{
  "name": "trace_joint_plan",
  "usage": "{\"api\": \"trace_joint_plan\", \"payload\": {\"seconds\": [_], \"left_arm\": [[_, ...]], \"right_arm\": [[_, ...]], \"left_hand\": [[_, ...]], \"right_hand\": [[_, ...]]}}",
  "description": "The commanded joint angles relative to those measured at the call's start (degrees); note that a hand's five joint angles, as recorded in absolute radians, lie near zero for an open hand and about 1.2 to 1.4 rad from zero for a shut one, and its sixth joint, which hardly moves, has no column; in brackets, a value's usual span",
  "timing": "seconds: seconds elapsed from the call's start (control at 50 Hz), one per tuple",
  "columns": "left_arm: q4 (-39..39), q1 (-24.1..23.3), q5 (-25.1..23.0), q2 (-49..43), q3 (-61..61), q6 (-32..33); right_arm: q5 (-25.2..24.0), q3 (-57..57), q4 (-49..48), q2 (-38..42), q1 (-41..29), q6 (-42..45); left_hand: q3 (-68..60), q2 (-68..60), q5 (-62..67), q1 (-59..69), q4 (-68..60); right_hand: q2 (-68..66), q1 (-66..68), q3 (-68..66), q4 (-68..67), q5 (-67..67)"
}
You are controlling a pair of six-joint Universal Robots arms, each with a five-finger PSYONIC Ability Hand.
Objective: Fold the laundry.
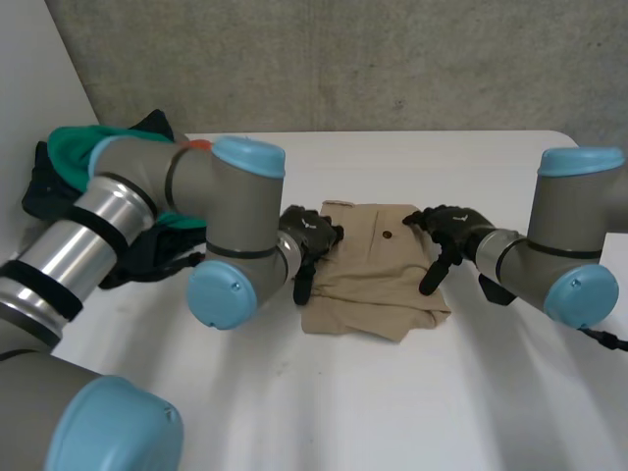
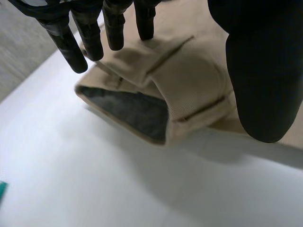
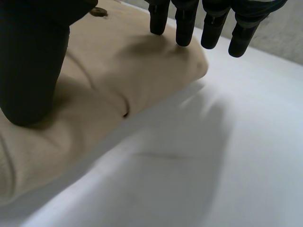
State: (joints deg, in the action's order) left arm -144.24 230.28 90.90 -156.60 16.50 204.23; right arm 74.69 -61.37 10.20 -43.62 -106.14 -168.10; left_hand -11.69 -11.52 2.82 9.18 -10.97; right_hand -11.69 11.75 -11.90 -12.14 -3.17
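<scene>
A folded tan garment point(image 1: 378, 270) with a dark button lies in the middle of the white table point(image 1: 412, 402). My left hand point(image 1: 309, 240) rests at its left edge, fingers point(image 2: 116, 28) straight and touching the tan cloth point(image 2: 189, 80), thumb point(image 2: 265, 71) apart; an open hem shows dark lining. My right hand point(image 1: 451, 235) sits at the garment's right edge. Its straight fingers point(image 3: 182, 23) press the tan cloth point(image 3: 118, 75) near a corner, thumb point(image 3: 33, 66) resting on the fabric. Neither hand pinches the cloth.
A heap of green and dark laundry point(image 1: 74, 162) lies at the table's far left, partly behind my left arm. A grey wall stands behind the table. Bare table surface point(image 3: 227, 156) spreads in front of the garment and to its right.
</scene>
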Motion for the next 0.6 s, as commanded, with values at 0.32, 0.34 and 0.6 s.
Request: {"api": "trace_joint_plan", "payload": {"seconds": [0.32, 0.34, 0.6], "left_arm": [[-11.9, 3.6, -27.0, 29.7, 20.2, -12.4], [-12.6, 3.9, -28.4, 30.5, 21.3, -13.1], [-21.7, 5.4, -39.0, 38.9, 34.6, -20.8]], "right_arm": [[5.1, -25.3, -10.1, -20.7, 4.1, -17.6], [4.0, -26.3, -10.7, -20.6, 4.1, -18.3], [1.4, -27.1, -21.3, -11.3, -0.6, -18.3]], "left_hand": [[1.7, 1.5, -2.8, 0.8, 1.0], [1.7, 1.5, -2.8, 0.8, 1.0], [1.7, 1.5, -2.8, 0.8, 1.0]], "right_hand": [[1.7, -1.8, 1.9, 2.1, 3.2], [1.7, -1.8, 1.9, 2.1, 3.2], [1.7, -1.8, 1.9, 2.1, 3.2]]}}
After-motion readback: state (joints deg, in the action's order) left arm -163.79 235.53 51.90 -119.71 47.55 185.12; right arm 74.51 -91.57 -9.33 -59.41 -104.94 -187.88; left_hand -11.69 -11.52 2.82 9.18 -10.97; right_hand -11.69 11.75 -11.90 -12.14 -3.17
